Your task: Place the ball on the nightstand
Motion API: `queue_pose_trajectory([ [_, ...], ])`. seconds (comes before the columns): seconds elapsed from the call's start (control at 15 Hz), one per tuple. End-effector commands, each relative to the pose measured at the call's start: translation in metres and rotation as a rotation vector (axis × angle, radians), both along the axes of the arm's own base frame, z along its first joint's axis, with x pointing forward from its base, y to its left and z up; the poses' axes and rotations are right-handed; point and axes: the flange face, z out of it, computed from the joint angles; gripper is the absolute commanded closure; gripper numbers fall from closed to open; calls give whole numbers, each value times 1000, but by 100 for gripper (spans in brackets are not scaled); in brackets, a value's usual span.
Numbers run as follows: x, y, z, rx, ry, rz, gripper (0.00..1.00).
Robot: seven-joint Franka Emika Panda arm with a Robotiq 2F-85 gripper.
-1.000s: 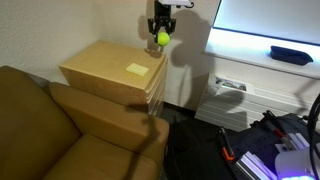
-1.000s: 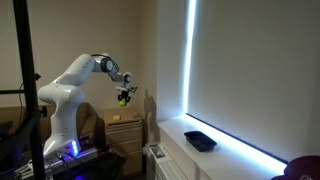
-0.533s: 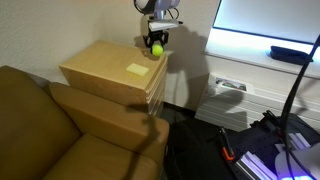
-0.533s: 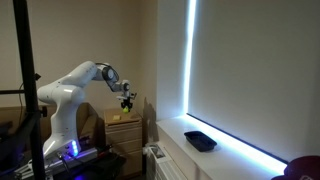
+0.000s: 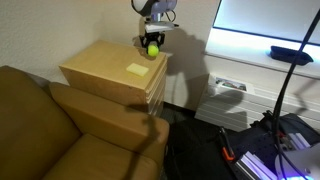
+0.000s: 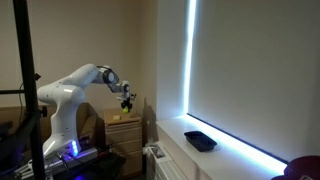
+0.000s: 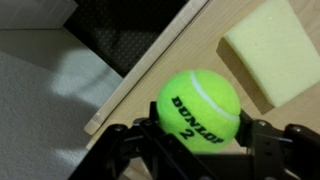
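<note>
- Placing step, close to its end: in an exterior view my claw (image 5: 153, 42) pinches the tennis ball (image 5: 153, 48) from two sides, low over the far corner of the nightstand (image 5: 105, 65); I cannot tell whether the ball touches the wood yet.
- Wrist view, looking down: the ball fills the gap between the dark fingers (image 7: 118, 140), Dunlop print upward; beneath it lies the tan surface (image 7: 200, 45), with the top's edge close on one side and the yellow sponge (image 7: 268, 48) just beside it on the other.
- My reading of the next move: ease the ball down until it rests on the surface, then spread the claw slowly; a ball rolls and the edge is near, so I would shift a little toward the sponge before letting go, then lift straight up.
- The brown couch (image 5: 60, 130) sits next to the nightstand, well apart from the white arm (image 6: 75, 85); nothing else stands in the way of the release.
</note>
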Motion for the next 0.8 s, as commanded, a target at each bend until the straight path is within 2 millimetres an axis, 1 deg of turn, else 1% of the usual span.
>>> queue_pose_trajectory([
  [0.0, 2, 2, -14, 7, -17, -10, 58],
  [0.33, 12, 16, -40, 25, -138, -66, 58],
  [0.47, 12, 22, -50, 42, -159, -82, 58],
  [0.6, 11, 30, -58, 44, -173, -82, 58],
  [0.73, 9, 34, -65, 46, -170, -78, 58],
])
